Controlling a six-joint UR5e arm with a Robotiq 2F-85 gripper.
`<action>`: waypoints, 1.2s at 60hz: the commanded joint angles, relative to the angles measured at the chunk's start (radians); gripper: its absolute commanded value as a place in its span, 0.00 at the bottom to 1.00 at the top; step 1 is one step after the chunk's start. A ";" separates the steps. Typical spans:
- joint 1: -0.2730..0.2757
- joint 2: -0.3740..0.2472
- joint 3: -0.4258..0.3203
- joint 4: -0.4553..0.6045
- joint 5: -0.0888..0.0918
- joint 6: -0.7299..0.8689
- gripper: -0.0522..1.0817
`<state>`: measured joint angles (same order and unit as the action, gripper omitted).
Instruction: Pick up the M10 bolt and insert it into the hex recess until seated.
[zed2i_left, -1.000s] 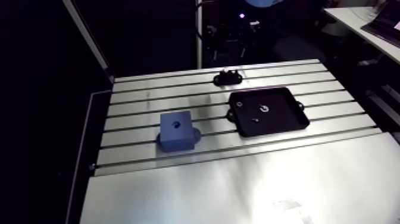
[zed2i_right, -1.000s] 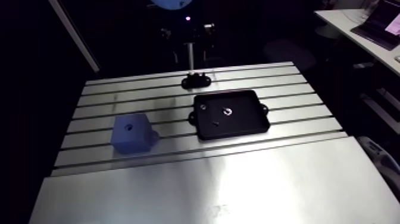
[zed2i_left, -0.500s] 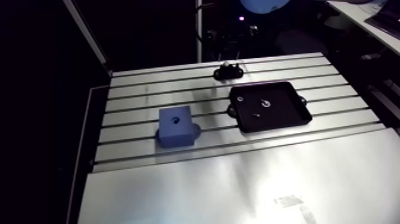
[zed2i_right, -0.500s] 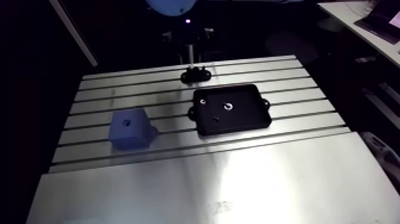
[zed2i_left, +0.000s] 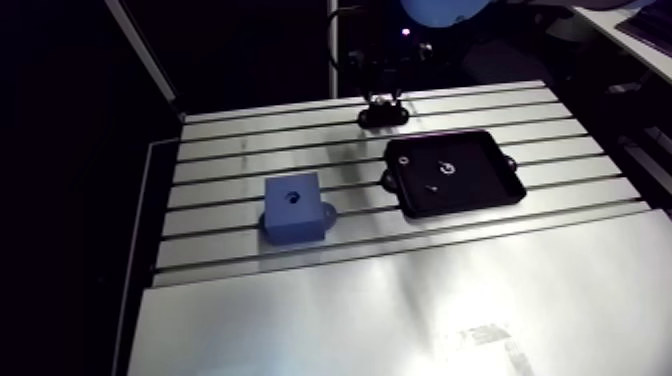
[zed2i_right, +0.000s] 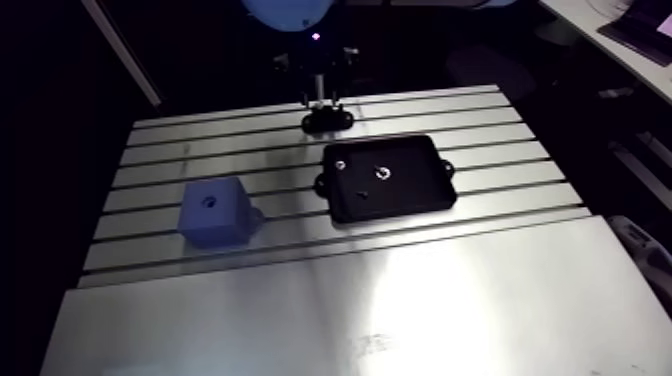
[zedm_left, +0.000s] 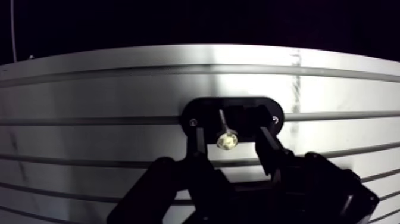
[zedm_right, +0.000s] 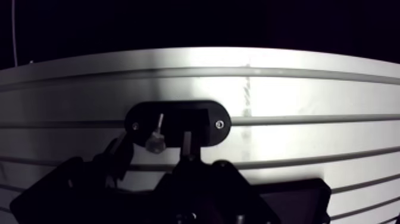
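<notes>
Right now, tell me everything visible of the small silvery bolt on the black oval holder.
The small silvery bolt has a thin metal shank and a wider, shiny head. It sits on the black oval holder on the slotted aluminium table, head nearer the gripper, between its two open fingers; neither visibly touches it. Whether it stands or lies is unclear.

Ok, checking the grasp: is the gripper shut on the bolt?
Open. In the wrist view the gripper has its fingers apart either side of the bolt on the holder, neither touching it.
</notes>
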<state>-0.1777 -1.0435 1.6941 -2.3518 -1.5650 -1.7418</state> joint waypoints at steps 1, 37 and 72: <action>-0.002 0.007 0.000 -0.001 0.001 0.000 0.47; 0.001 0.009 -0.003 -0.001 0.003 0.000 0.51; 0.006 0.014 -0.009 0.001 0.001 0.000 0.54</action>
<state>-0.1717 -1.0304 1.6860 -2.3525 -1.5631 -1.7419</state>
